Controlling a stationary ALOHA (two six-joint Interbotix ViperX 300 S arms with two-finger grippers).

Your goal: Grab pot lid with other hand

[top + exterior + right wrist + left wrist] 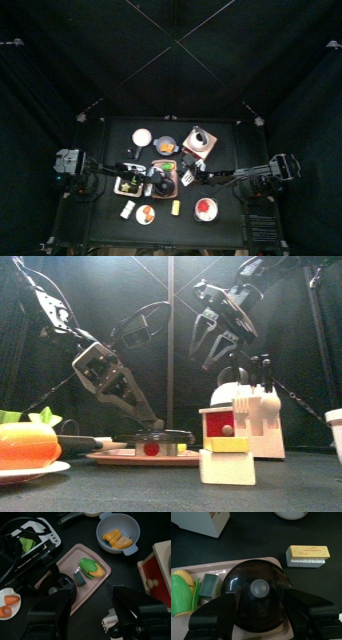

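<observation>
The glossy, domed pot lid (256,592) sits on the pink tray (93,574), and the left gripper (258,614) has its fingers spread over the lid, not gripping it. The right gripper (90,609) hangs above, fingers wide. I'd bring it down to the small central knob (258,587), since the smooth dome looks slippery.

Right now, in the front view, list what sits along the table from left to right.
Orange food on a white plate → pink tray carrying the pot lid → yellow-and-white block → white and red toy.
</observation>
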